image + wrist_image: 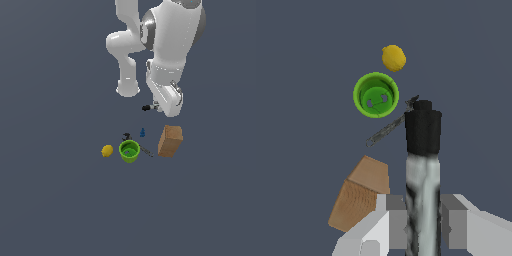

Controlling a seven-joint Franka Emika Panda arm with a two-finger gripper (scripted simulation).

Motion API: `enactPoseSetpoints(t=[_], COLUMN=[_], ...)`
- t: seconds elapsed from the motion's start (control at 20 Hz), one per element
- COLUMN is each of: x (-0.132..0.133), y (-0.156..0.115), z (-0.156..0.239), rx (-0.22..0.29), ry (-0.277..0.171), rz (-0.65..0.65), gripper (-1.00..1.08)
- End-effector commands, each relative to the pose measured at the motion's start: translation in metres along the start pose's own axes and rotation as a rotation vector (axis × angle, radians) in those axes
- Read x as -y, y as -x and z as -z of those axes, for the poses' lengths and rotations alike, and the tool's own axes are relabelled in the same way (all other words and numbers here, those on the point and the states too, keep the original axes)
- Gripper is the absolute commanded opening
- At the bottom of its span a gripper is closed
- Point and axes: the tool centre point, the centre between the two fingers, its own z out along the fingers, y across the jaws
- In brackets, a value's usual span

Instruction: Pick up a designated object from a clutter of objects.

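My gripper (pixel 423 225) is shut on the marker-like stick (pixel 422 190). Its pale grey-white barrel sits between the fingers (pixel 390 220) and its black end points away from the wrist. In the exterior view the gripper (pixel 157 106) holds the stick (pixel 147 107) lifted above the clutter, black end toward the exterior view's left. Below lie the green cup (pixel 129 151), the yellow lemon-like ball (pixel 107 150), the brown box (pixel 170 141), the tiny blue piece (pixel 142 132) and the thin dark rod (pixel 146 149).
In the wrist view the green cup (pixel 376 95), the yellow ball (pixel 393 57), the thin dark rod (pixel 386 131) and the brown box (pixel 361 195) lie on the dark grey floor beneath the gripper. The white arm (pixel 165 45) rises behind the clutter.
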Motion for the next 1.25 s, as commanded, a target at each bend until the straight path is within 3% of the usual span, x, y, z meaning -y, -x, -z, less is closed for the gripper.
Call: enactPoseSetpoints(t=[0.0,0.65,1.2], x=[-0.011,-0.045,-0.048], y=[0.017,0.083,0.092], z=[0.020,0.096,0.106], rx=[-0.002,0.000,0.002], ry=[0.000,0.001,0.001], rz=[-0.001,0.000,0.000], gripper=[-1.00,-1.00,-1.00])
